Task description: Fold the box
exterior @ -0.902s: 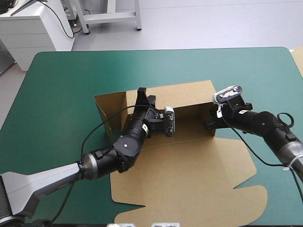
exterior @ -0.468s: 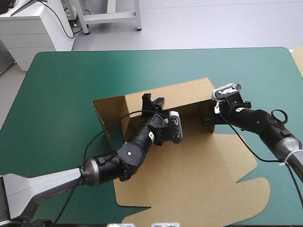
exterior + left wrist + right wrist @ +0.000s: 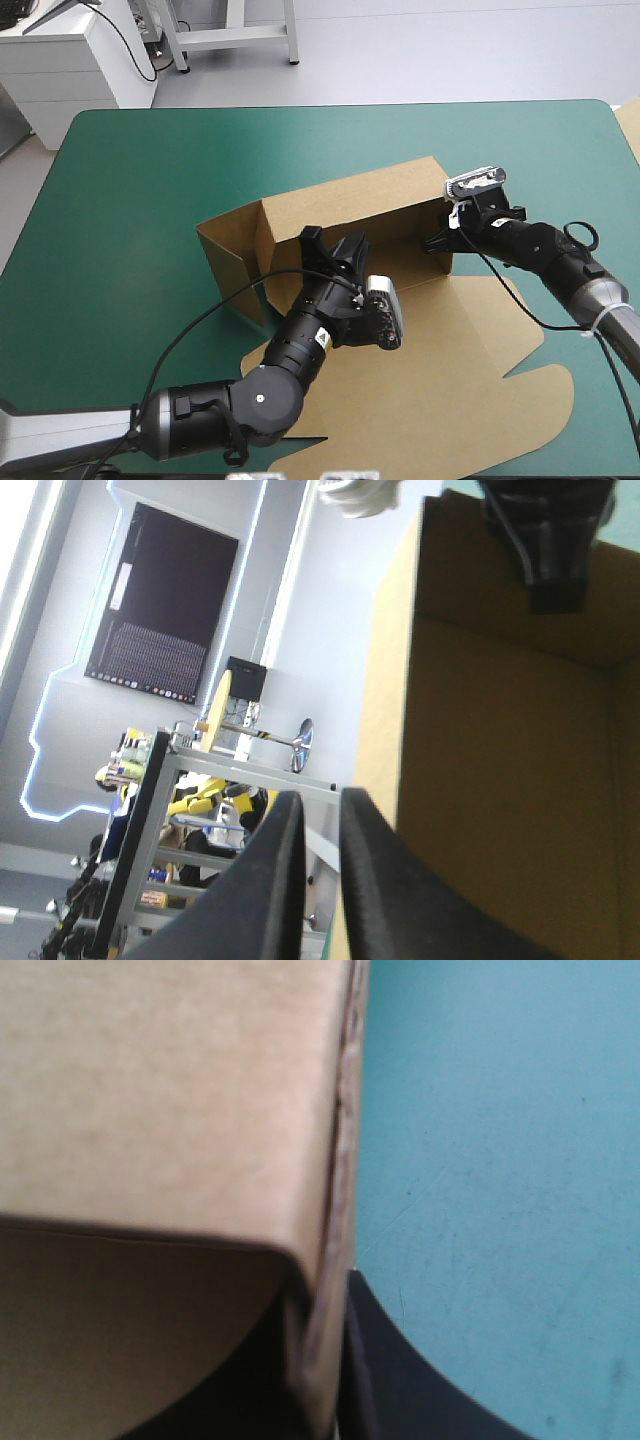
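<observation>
Ok, right gripper (image 3: 440,243) is clamped on the box (image 3: 350,205) at the back wall's right end, board edge pinched between its fingers. Left gripper (image 3: 333,248) hangs over the tray floor, fingers nearly together, gripping nothing. The back wall stands just ahead of it, long axis crosswise toward the right gripper. Left arm is nearer the loose side wall (image 3: 232,262), so that's probably its job.
</observation>
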